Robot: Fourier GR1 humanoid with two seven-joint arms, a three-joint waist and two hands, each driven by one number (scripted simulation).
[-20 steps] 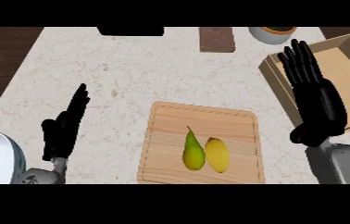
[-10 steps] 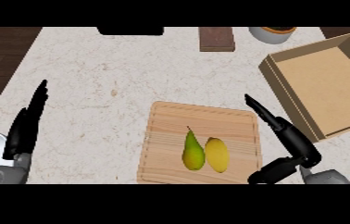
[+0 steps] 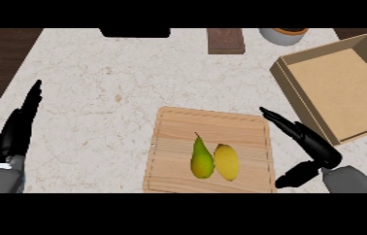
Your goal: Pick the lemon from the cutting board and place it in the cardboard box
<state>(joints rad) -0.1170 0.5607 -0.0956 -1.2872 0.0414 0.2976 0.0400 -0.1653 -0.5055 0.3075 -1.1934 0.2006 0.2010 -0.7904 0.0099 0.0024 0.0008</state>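
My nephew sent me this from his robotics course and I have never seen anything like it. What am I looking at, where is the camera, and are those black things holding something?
You are looking down from the head of a humanoid robot at a pale speckled stone counter. The black shapes are its two hands on grey forearms. The left hand shows at the left edge, fingers straight. The right hand is at the lower right, open, beside the light wooden cutting board. Neither holds anything.

On the board lie a green-yellow pear and a yellow lemon, side by side. At the right stands an open brown cardboard box, which looks empty. Along the far edge are a dark brown block, a grey pot and a black object I cannot identify.

The lemon is meant to go into the box.
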